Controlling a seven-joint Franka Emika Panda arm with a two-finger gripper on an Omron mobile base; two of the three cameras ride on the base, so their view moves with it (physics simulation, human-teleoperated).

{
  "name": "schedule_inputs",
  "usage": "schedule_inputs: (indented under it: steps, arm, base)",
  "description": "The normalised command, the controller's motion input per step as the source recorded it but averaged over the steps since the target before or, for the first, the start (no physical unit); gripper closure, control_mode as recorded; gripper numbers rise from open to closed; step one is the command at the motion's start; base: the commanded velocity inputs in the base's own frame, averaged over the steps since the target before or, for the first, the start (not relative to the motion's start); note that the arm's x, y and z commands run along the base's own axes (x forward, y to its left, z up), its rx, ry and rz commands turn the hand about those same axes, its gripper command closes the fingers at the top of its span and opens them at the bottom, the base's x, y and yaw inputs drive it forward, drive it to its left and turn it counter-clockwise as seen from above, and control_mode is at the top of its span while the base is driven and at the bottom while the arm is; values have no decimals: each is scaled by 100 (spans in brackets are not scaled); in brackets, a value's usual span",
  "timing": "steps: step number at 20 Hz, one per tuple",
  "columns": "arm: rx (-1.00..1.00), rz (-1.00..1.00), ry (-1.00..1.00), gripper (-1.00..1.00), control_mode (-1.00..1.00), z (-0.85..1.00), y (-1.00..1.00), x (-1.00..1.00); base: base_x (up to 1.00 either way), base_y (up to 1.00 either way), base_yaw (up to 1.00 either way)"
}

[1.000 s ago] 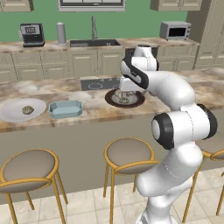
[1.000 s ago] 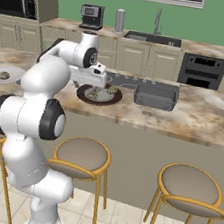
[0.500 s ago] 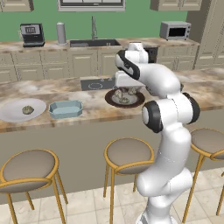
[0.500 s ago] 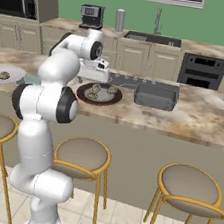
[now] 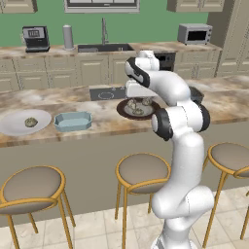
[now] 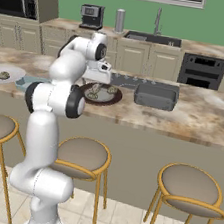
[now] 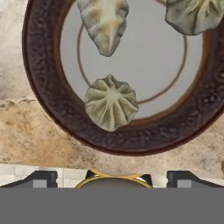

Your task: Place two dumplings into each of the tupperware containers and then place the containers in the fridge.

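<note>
A robot's gripper [image 7: 112, 177], fingers spread wide and empty, hangs over a dark brown plate [image 7: 39, 92] (three dumplings aboard); the nearest dumpling [image 7: 111, 103], at 12 o'clock of the fingertips, likely needs a straight, centred descent before closing.

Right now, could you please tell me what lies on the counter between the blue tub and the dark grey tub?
The brown plate holding dumplings lies between the blue tub and the grey tub, as the right base view shows.
</note>
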Motion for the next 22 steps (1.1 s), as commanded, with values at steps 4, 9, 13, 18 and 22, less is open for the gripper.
schedule_inputs:
  steps: [4, 9, 13, 18, 22]
  arm:
    - [0, 0, 0, -100, -100, -9, 0, 0]
    - [0, 0, 1, -100, -100, -66, 5, 14]
    - [0, 0, 0, -100, -100, -35, 3, 2]
    - [0, 0, 0, -100, -100, -31, 0, 25]
    - [0, 0, 0, -100, -100, -5, 0, 23]
  base:
    - [0, 0, 0]
    - [0, 0, 0]
    - [0, 0, 0]
    - [0, 0, 0]
    - [0, 0, 0]
